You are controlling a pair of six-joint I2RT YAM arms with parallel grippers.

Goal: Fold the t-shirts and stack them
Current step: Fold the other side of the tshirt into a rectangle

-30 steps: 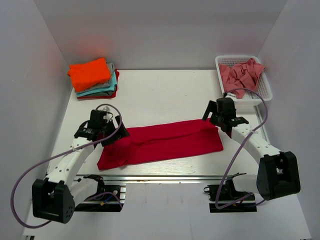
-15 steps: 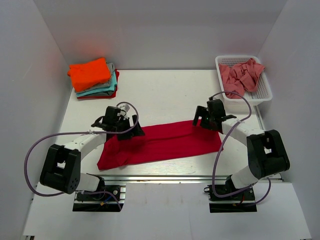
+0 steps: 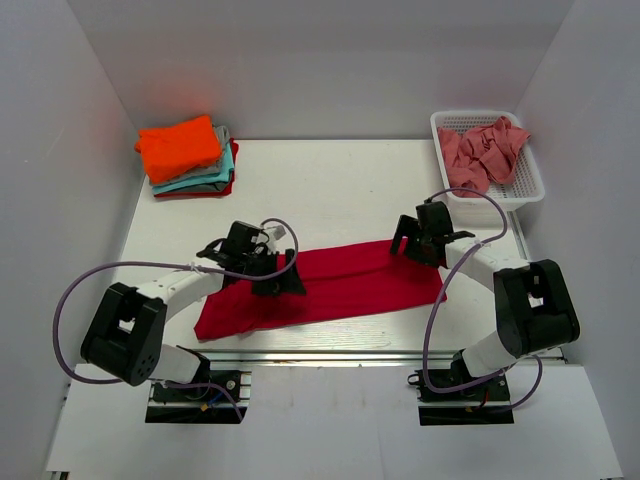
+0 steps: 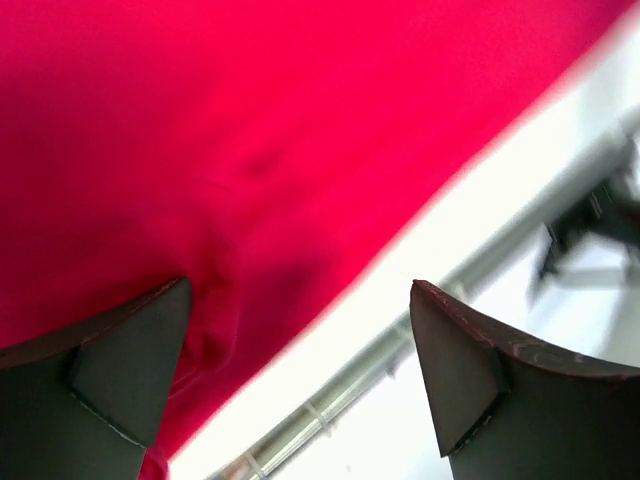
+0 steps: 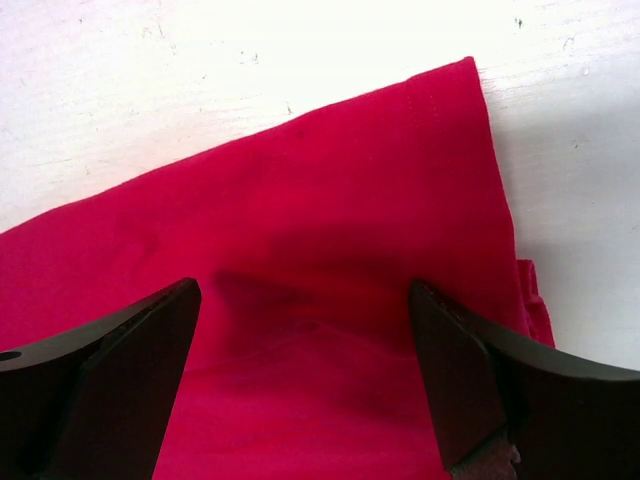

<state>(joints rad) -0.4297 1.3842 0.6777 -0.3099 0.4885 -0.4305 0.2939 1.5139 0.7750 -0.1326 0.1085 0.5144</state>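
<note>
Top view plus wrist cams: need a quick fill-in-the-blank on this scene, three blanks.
The top shirt of the folded stack at the far left is ____. The pink shirts lie in a white ____. Over the crimson shirt, the left gripper and right gripper both stand ____.
Missing: orange; basket; open.

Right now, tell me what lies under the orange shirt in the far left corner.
Under the orange t-shirt, edges of a grey shirt, a teal shirt and, lowest, a red shirt stick out. The orange one covers their middles, so any other layer is hidden.
</note>
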